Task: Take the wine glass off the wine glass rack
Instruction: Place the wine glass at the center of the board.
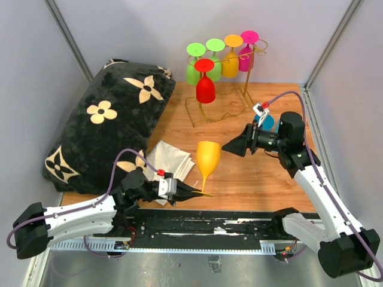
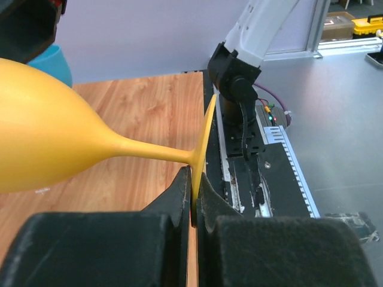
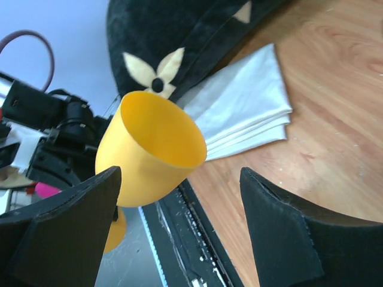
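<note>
The left gripper (image 1: 203, 193) is clenched on the thin disc foot of the yellow plastic wine glass (image 1: 208, 156). In the left wrist view its two black fingers (image 2: 179, 191) pinch the foot's edge between them. The stem runs off sideways from the fingertips and the bowl hangs beyond it, above the wooden table (image 1: 263, 179).

The right gripper (image 1: 226, 147) is released, its jaws standing wide apart. The glass's open rim faces it. In the right wrist view the bowl sits between and just ahead of the two black fingers (image 3: 66, 233), closer to the one at the left of that view. Whether that finger touches the bowl cannot be told.

The glass is off the thin gold wire wine glass rack (image 1: 249, 97), which stands well beyond both grippers at the far side of the table. Under the rack's top rail hang a red glass (image 1: 205, 88), two green glasses (image 1: 192, 70), an orange glass (image 1: 230, 64) and a magenta glass (image 1: 246, 60), bowls down.

A folded white cloth (image 1: 170, 161) lies just beyond the left gripper. A black pillow with cream flowers (image 1: 108, 119) lies further out on the same side. A blue rounded object (image 1: 267, 122) sits just beside the right wrist.
</note>
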Motion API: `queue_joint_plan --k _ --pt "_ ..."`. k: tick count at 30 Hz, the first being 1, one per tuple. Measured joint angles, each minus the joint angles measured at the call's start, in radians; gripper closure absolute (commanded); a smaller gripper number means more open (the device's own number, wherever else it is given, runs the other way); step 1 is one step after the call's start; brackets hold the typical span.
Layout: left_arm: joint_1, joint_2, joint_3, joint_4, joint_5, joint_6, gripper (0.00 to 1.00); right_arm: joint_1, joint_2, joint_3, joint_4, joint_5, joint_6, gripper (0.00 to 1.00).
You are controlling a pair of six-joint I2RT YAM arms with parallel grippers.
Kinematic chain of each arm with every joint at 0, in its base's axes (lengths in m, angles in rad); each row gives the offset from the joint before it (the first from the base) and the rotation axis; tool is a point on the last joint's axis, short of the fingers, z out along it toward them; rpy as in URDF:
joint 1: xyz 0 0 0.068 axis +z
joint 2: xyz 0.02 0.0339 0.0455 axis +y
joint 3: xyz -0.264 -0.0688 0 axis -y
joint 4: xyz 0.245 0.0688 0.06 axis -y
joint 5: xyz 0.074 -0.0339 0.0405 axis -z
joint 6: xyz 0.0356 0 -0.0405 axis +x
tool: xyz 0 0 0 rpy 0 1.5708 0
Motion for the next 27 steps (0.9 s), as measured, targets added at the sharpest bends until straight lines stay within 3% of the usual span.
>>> queue_joint_plan --k 12,18,27 --pt "0.000 0.022 0.000 -0.008 0.156 0.077 0.99 0.050 0.021 -0.023 0.168 -0.200 0.080 0.18" --pt "0.000 0.024 0.003 -0.029 0.166 0.101 1.00 0.132 0.082 -0.010 0.098 -0.286 0.031 0.29" --pt "-0.003 -0.052 0.005 -0.197 0.151 0.166 0.99 0.134 0.125 0.008 0.013 -0.392 -0.043 0.50"
